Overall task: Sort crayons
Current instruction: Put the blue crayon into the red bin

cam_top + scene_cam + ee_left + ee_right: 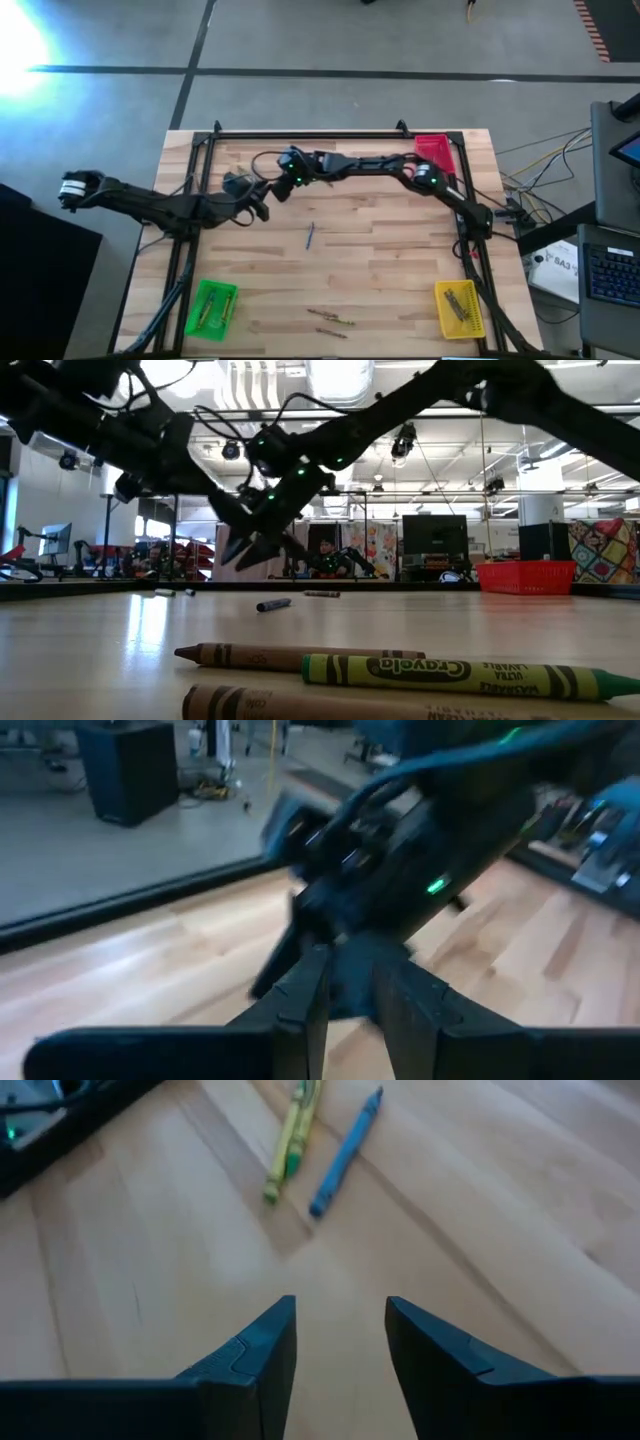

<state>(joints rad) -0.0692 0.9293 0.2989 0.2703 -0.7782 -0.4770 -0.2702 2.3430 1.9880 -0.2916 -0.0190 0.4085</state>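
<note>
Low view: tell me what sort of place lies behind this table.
Probably a robotics lab or workshop: dark monitor screens on benches, a seated person at the back, and an open ceiling with exposed pipes and ducts.

The desk (380, 250) is pale, smooth wood planks; the crayons (455, 671) wear matt paper wrappers; the red tray (433, 150) looks plastic.

blue crayon (310, 235) mid-table | red tray (433, 150) far right corner

In the left wrist view, the right arm's dark tool (330, 910) just ahead is blurred. The nearest brown paper-wrapped crayon (330, 705) is cut by the low view's bottom edge. Thin sticks in the green plastic tray (229, 294) are too small to tell apart.
</note>
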